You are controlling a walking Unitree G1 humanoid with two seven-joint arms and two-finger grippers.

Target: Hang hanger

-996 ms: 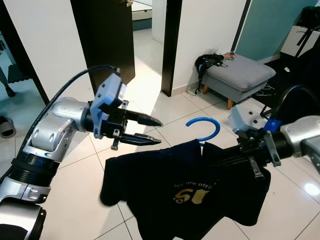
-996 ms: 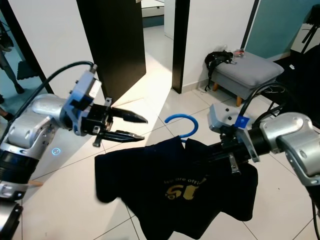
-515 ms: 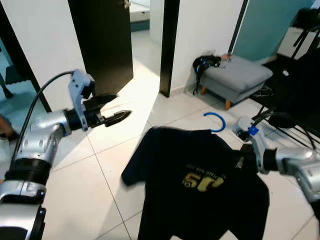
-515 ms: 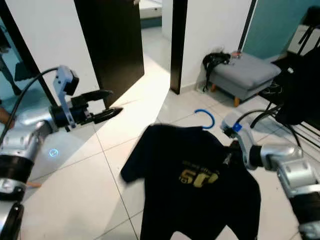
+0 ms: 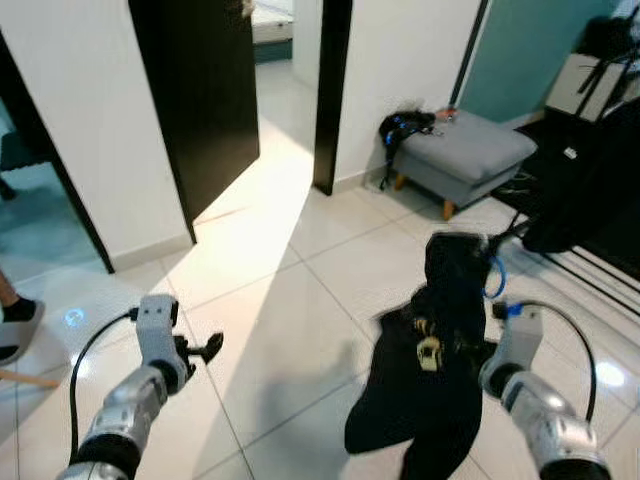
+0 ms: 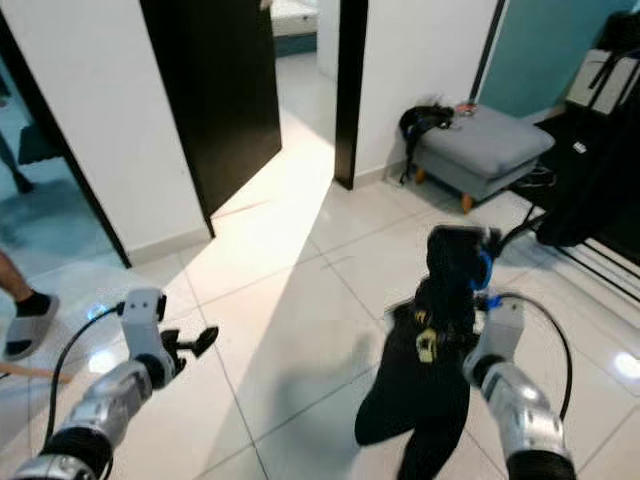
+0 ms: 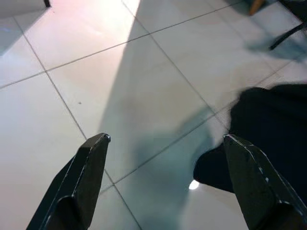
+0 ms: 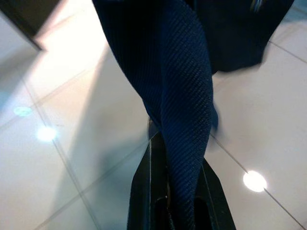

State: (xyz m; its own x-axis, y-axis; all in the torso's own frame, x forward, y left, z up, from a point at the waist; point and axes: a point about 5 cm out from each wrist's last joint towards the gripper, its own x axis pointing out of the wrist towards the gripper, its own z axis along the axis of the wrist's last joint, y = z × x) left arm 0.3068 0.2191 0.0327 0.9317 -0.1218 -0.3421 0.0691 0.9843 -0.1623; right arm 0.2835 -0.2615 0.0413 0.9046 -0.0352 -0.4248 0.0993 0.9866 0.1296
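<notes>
Right arm raised at lower right, dark shirt (image 6: pixel 430 370) bunched and hanging from its gripper, blue hanger (image 6: pixel 484 268) peeking near top. Left hand (image 6: pixel 195 342) low at lower left above white tiled floor (image 6: pixel 290 300). Grey footstool (image 6: pixel 485 140) by wall; sandalled foot (image 6: pixel 25 320) at left edge

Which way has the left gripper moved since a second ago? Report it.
Yes. The left gripper has dropped low toward the floor tiles, away from the dark T-shirt.

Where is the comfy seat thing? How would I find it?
Look at the white wall beside the dark doorway. On the tiled floor against that wall stands a low grey footstool on short wooden legs. It alone has a black bag lying on its far left corner.
</notes>
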